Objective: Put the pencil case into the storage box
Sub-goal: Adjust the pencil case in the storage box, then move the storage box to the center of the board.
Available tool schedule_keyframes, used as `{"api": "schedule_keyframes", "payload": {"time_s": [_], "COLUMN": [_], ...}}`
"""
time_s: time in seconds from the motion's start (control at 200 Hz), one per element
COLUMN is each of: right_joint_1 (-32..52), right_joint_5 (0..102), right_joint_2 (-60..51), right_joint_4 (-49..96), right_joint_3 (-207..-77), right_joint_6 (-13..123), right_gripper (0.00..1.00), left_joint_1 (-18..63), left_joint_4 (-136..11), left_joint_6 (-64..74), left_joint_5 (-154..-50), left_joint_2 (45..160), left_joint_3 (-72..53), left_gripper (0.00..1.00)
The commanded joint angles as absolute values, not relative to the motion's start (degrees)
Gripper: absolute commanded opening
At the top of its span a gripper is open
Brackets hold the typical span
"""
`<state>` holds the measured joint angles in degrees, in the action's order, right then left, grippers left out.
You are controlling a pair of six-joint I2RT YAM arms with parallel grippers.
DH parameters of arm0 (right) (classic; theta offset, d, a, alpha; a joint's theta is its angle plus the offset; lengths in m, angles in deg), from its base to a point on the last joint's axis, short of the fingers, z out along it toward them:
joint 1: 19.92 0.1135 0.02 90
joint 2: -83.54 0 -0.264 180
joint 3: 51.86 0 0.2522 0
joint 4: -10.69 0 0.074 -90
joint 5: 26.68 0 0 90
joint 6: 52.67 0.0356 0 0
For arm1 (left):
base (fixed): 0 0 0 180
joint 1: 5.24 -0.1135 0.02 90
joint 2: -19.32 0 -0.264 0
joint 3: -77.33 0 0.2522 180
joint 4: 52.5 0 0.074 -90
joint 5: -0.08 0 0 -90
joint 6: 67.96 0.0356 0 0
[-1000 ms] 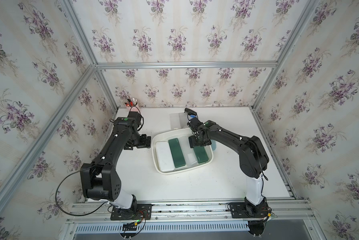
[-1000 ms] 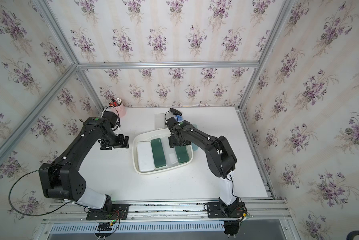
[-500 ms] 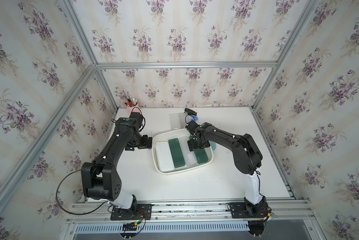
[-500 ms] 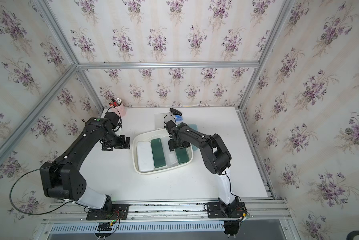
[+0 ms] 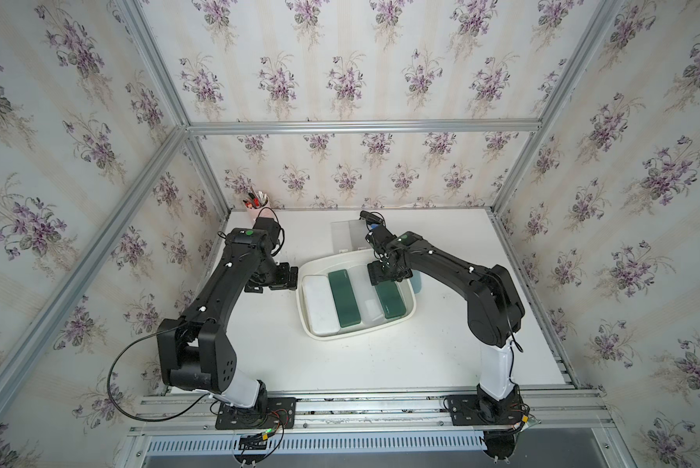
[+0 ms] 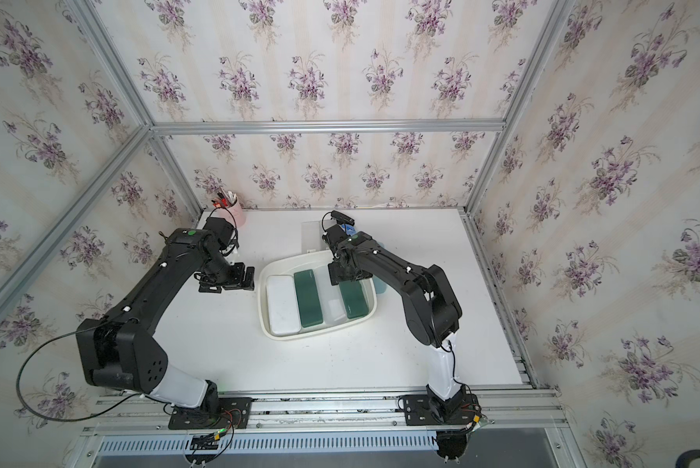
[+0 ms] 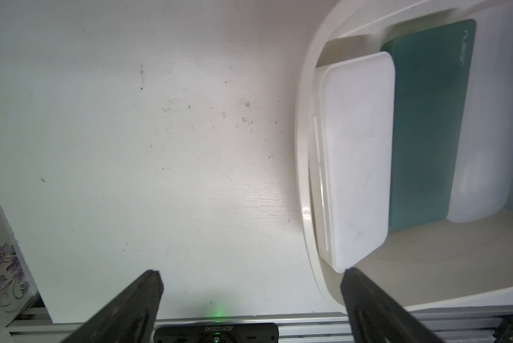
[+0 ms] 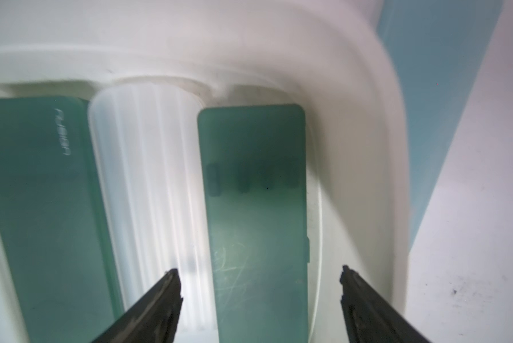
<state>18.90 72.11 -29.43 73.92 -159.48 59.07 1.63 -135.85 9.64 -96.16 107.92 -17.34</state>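
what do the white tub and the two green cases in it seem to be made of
The storage box: likely moulded plastic, smooth, faintly glossy; rolled rim, rounded corners. The green pencil cases: probably frosted, translucent plastic, matte; dark shapes show through one lid, pale lettering on the other.

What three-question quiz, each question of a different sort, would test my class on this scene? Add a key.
1. How many pencil cases lie inside the storage box in both top views?
2. True or false: the left tool is shut.
3. What does the right tool hang over?
A the pink pen cup
B a green pencil case in the box
C the bare table

Key: 1. four; 2. false, its jaws stand wide apart over the table; 3. B
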Motion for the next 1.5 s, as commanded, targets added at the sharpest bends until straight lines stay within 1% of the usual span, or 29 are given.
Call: {"api": "schedule_keyframes", "payload": {"time_s": [0.0,0.14,0.265,0.285,0.335,0.45,0.694,0.844,1.049,1.059,1.079,1.124,1.259,1.279,1.319,1.354,1.439,1.494], "right_joint_1": [18.8,16.6,11.7,9.1,6.7,4.3,5.1,7.5,10.5,12.1,12.7,12.8,11.7,9.3,7.8,6.5,3.8,2.5], "right_joint_5": [74.6,75.5,75.9,75.4,74.1,72.7,64.8,62.0,61.5,61.6,61.9,62.8,68.7,69.5,71.0,72.0,72.7,72.8], "right_joint_2": [-27.2,-25.7,-25.0,-24.9,-25.2,-27.3,-26.1,-24.9,-25.2,-25.1,-25.0,-24.4,-24.0,-24.3,-25.3,-27.1,-31.4,-34.0], "right_joint_4": [75.7,76.2,73.5,72.6,70.9,69.7,64.1,61.4,60.8,60.9,61.1,61.6,65.2,65.7,66.5,67.3,67.4,67.2], "right_joint_3": [-160.2,-159.9,-157.0,-156.5,-155.6,-155.3,-150.0,-147.2,-146.8,-146.8,-146.7,-146.7,-149.3,-150.0,-151.4,-153.0,-156.5,-158.7], "right_joint_6": [60.6,61.1,60.6,60.5,59.8,57.5,59.6,63.1,67.3,67.5,67.8,68.3,66.7,66.2,64.8,63.5,60.3,58.8], "right_gripper": [0.86,0.86,0.86,0.86,0.86,0.83,0.74,0.73,0.72,0.72,0.72,0.73,0.84,0.86,0.92,0.95,0.99,1.00], "left_joint_1": [3.6,5.3,7.5,7.7,8.3,8.5,8.6,8.6,8.5,8.5,8.5,8.3,7.9,7.7,7.5,7.5,7.2,7.1], "left_joint_4": [-137.9,-138.3,-138.9,-138.9,-138.8,-137.5,-136.7,-137.3,-137.7,-137.7,-137.8,-138.0,-138.9,-139.1,-139.3,-139.3,-139.3,-139.7], "left_joint_6": [9.7,8.1,7.3,7.3,7.1,5.9,4.8,5.0,4.9,4.9,4.9,4.8,4.3,4.2,4.0,3.9,3.8,3.8], "left_joint_5": [-97.8,-101.4,-101.9,-101.9,-102.3,-104.8,-104.0,-102.7,-100.4,-100.2,-100.0,-99.3,-97.7,-97.5,-97.1,-96.9,-96.8,-96.8], "left_joint_2": [108.6,110.5,113.3,113.8,114.9,116.4,117.6,117.5,115.8,115.7,115.5,115.0,113.5,113.3,112.7,112.1,111.5,111.5], "left_joint_3": [-19.8,-23.7,-27.4,-27.8,-28.4,-28.0,-27.6,-28.4,-27.6,-27.6,-27.6,-27.6,-27.7,-27.6,-27.3,-27.0,-26.3,-26.1], "left_gripper": [0.99,0.99,0.99,0.99,0.99,1.00,1.00,1.00,0.99,0.99,0.99,0.99,0.99,0.99,0.99,0.99,0.99,0.99]}}
